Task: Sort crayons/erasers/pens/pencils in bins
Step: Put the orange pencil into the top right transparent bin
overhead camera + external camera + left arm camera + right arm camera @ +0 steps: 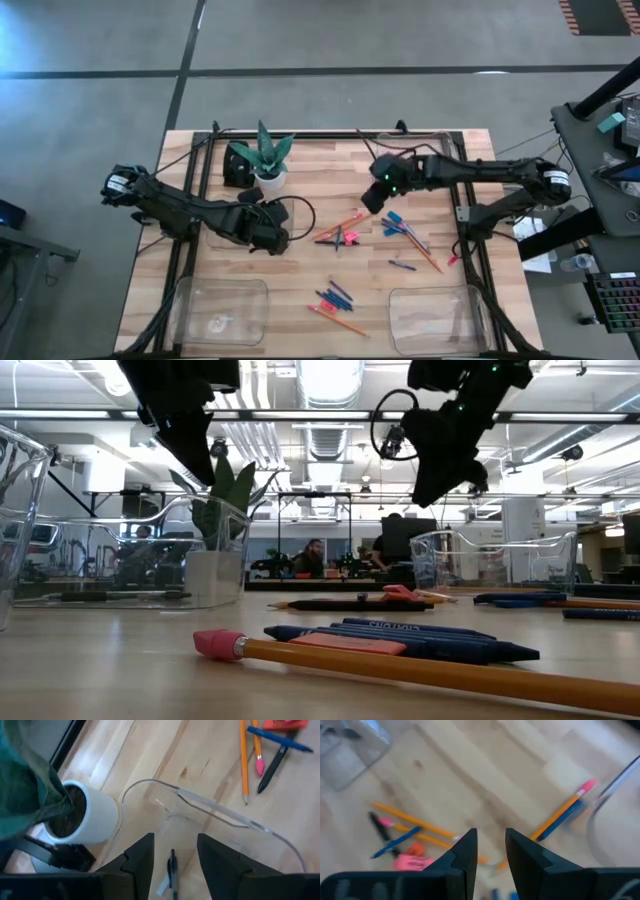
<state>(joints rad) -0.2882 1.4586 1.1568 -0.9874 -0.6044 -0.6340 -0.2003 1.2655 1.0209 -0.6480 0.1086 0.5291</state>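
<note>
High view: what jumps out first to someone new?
The scatter of pencils, pens and crayons loose on the middle of the wooden table, between the two dark arms. The left pincer hangs open over a clear bin with a dark pen in it, next to the potted plant; the right pincer hangs open and empty above the pile. Two more clear bins sit at the near edge.
</note>
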